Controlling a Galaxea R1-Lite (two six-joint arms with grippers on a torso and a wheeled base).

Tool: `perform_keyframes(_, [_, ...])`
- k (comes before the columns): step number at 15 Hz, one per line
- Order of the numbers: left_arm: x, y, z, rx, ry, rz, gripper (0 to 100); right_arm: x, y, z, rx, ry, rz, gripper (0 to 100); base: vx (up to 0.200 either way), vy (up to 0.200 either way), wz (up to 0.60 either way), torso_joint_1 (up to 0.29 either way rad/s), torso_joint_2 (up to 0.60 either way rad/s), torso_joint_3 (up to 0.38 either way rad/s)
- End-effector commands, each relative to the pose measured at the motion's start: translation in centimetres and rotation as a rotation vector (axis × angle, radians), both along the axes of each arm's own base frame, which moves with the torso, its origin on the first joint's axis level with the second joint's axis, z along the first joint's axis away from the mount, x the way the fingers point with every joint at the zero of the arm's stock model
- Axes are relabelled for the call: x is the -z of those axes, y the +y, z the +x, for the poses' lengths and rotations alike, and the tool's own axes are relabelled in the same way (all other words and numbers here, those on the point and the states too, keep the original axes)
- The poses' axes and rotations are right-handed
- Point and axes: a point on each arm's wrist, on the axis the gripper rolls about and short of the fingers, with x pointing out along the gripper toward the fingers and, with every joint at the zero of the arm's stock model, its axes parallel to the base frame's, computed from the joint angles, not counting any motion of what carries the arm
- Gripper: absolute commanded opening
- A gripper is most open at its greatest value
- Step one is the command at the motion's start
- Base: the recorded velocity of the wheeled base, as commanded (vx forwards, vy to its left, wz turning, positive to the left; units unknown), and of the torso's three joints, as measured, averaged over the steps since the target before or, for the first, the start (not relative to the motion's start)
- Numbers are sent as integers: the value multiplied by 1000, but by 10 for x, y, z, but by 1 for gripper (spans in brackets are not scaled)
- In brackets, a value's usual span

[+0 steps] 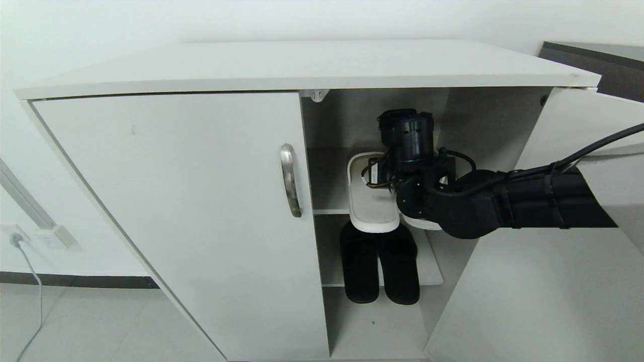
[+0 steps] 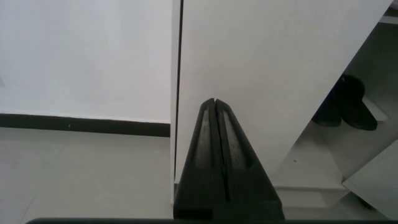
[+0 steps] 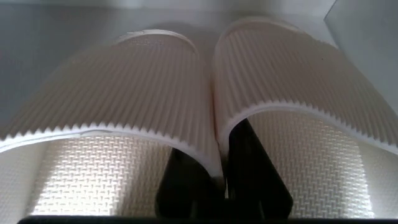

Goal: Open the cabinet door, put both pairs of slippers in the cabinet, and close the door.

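Note:
The white cabinet [image 1: 302, 65] stands with its left door [image 1: 166, 211] closed and its right door [image 1: 553, 281] swung open. My right arm [image 1: 503, 201] goes into the open half at the upper shelf. There my right gripper [image 3: 221, 180] is shut on the pair of white slippers [image 3: 205, 93], pinching the inner strap edges of both. Their heels [image 1: 372, 211] stick out past the shelf's front edge. A pair of black slippers [image 1: 380, 271] lies side by side on the shelf below. My left gripper [image 2: 214, 146] is shut and empty, low in front of the closed door.
A metal handle [image 1: 290, 179] sits on the closed left door. A wall socket with a cable [image 1: 15, 239] is at the lower left, above bare grey floor [image 1: 75, 322]. A dark surface [image 1: 598, 60] shows behind the cabinet's right corner.

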Motion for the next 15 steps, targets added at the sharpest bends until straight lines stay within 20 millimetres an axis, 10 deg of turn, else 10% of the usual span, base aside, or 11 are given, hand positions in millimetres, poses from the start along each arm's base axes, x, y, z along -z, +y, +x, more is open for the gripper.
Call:
perform_keyframes(1, [0,0,0,-1,0,-1,0,3,2,5,2,1,-10,0,0,0,0,0,0,0])
perform_keyframes(14, [0,0,0,-4,0,-2,0,0,3,11,0,-14,-28,0,0,0,0,0,0,0])
perform_keyframes(15, [0,0,0,-4,0,-2,0,0,3,11,0,-14,-28,100,0,0,0,0,0,0])
